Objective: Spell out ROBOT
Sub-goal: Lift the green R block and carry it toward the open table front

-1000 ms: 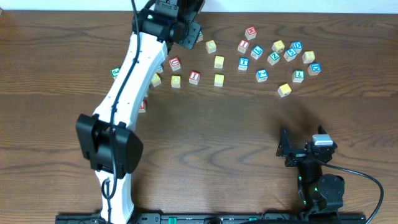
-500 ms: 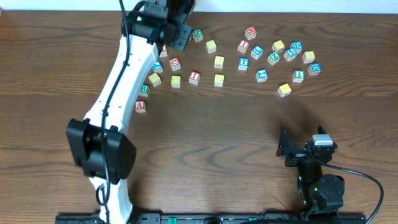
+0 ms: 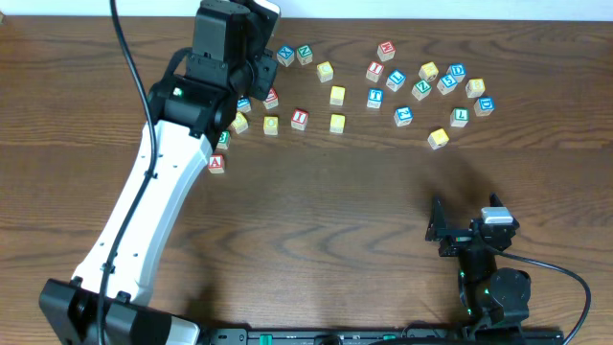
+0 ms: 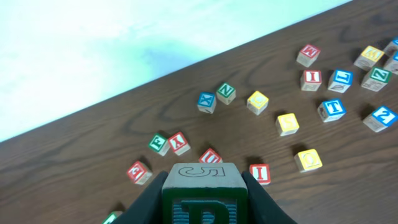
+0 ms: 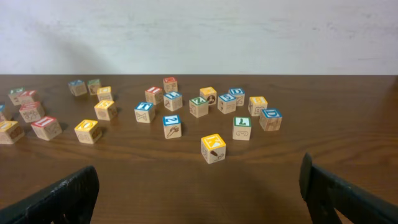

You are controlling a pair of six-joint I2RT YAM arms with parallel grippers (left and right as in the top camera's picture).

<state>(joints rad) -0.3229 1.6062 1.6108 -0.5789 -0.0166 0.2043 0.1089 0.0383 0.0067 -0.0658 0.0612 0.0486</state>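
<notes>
My left gripper (image 4: pixel 202 190) is shut on a wooden cube (image 4: pixel 200 179) with a green letter on its near face; only the letter's top shows, so I cannot tell whether it is R or B. The cube's top face carries an outlined 5. In the overhead view this gripper (image 3: pixel 255 69) hangs over the back-left cubes and hides the held one. A green-lettered cube (image 3: pixel 222 140) peeks out beside the arm. Yellow-faced cubes (image 3: pixel 337 95) (image 3: pixel 337 123) and a blue T cube (image 3: pixel 374 97) lie mid-table. My right gripper (image 5: pixel 199 193) stands open near the front edge, far from any cube.
Several loose letter cubes lie scattered along the back of the table, among them a red I (image 3: pixel 300 118), a red A (image 3: pixel 216 163) and a yellow cube (image 3: pixel 438 139) nearest the right gripper. The table's back edge (image 4: pixel 186 68) runs just behind them.
The left arm has swung to the left, its elbow dropping toward the front-left corner. Its wrist shifted slightly left, still holding the cube. The right arm has not moved.
</notes>
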